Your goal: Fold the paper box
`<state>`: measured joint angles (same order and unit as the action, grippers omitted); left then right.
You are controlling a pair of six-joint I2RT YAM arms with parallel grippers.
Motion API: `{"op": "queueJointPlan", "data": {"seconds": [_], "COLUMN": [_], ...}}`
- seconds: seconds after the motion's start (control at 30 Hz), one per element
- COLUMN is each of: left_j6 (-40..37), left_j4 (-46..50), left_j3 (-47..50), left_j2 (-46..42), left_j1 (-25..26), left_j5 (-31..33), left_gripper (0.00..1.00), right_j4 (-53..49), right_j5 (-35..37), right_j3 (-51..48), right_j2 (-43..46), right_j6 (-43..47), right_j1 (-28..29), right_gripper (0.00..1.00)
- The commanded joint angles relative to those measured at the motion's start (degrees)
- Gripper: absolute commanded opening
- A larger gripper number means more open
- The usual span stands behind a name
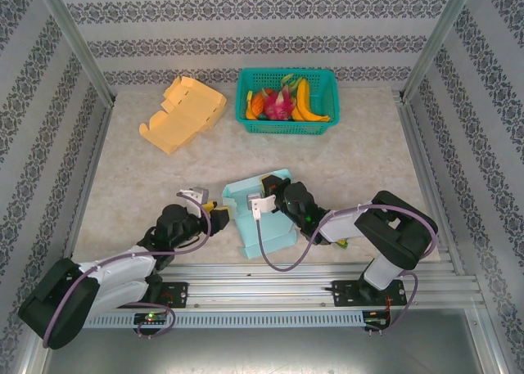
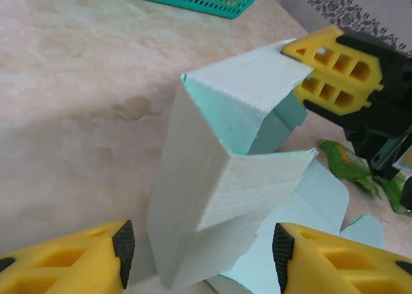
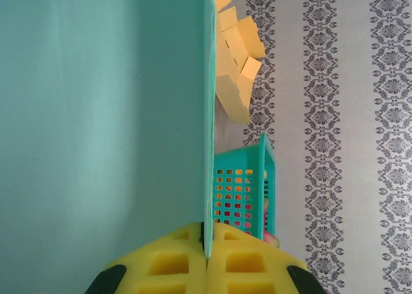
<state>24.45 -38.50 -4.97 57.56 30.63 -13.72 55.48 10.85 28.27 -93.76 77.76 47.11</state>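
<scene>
The paper box (image 1: 274,235) is light teal and part-folded, lying near the table's front edge between the two arms. In the left wrist view its upright folded wall (image 2: 212,172) stands between my left gripper's (image 2: 203,246) open fingers, which flank it with a gap on each side. My left gripper (image 1: 219,213) sits at the box's left edge. My right gripper (image 3: 207,249) is shut on the thin edge of a teal panel (image 3: 103,114). Its yellow fingers (image 2: 335,69) pinch the top flap, and the right gripper (image 1: 266,196) reaches over the box from the right.
A yellow flattened paper box (image 1: 184,112) lies at the back left. A teal basket (image 1: 286,100) of fruit stands at the back middle. A small green item (image 2: 347,165) lies on the table just right of the teal box. Metal frame posts and patterned walls ring the table.
</scene>
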Motion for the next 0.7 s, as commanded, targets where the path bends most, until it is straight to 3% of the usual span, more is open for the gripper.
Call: {"op": "queueJointPlan", "data": {"seconds": [0.0,0.67], "left_j6": [-0.1,-2.9], "left_j4": [-2.0,-4.8], "left_j3": [0.4,-5.8], "left_j2": [-1.3,12.2], "left_j1": [-0.4,4.7], "left_j5": [0.3,4.1], "left_gripper": [0.60,0.58], "right_j4": [-0.6,-0.7], "right_j5": [-1.4,-1.4], "right_j3": [-0.9,-1.0], "right_j2": [0.9,0.6], "right_j6": [-2.0,-1.7], "right_j1": [0.1,0.2], "right_gripper": [0.00,0.00]}}
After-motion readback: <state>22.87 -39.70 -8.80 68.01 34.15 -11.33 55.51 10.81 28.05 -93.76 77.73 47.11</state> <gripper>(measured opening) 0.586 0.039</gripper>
